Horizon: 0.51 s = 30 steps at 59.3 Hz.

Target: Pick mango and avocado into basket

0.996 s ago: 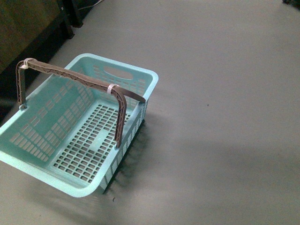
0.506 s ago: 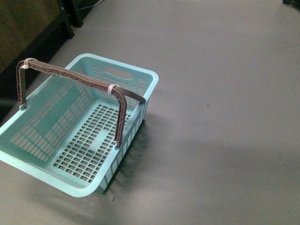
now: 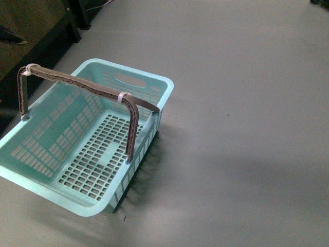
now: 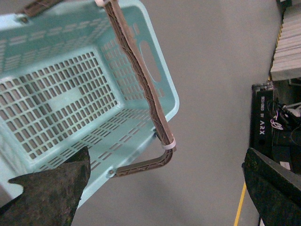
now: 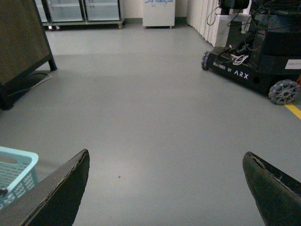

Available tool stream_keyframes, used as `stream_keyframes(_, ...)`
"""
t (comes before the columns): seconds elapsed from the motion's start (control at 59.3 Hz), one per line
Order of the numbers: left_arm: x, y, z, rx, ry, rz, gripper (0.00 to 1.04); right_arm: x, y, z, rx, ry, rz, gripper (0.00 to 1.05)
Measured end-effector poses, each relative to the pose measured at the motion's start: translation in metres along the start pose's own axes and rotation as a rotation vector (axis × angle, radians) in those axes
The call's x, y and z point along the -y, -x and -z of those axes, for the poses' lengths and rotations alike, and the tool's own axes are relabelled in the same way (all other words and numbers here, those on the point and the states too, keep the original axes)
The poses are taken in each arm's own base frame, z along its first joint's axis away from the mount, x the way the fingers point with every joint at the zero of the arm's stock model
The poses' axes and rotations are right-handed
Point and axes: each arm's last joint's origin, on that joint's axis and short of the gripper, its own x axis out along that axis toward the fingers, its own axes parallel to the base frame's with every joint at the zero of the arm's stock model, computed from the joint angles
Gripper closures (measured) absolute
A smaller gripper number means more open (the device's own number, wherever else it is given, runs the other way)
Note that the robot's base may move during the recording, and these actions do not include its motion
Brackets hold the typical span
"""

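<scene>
Grey floor (image 3: 247, 103) is shown with the turquoise lattice plastic basket (image 3: 154, 80) unfilled, and no fruit is seen; left end effector (image 4: 167, 160) and right end effector (image 5: 165, 155) are held wide, empty.

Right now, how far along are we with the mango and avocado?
Nothing looks done: the basket is empty in the front and left wrist views. Nothing is in hand: the left claw and right claw are both open and empty. The mango and avocado are both left to pick, and neither shows in any view.
</scene>
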Motion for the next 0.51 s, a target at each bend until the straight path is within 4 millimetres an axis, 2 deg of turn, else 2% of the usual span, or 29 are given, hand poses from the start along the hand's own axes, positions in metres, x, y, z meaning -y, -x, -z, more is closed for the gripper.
stream_keyframes(0.051,-0.002,-0.028,-0.002,-0.011,0.043,-0.016,0.08,0.0,0.0,0.0,0.0,0.0,0.0,0.09)
stream_keyframes(0.186,-0.004,-0.064,-0.006,-0.021,0.101,-0.04,0.08,0.0,0.0,0.0,0.0,0.0,0.0,0.09)
stream_keyframes(0.506,-0.013,-0.131,-0.003,-0.04,0.174,-0.09,0.08,0.0,0.0,0.0,0.0,0.0,0.0,0.09)
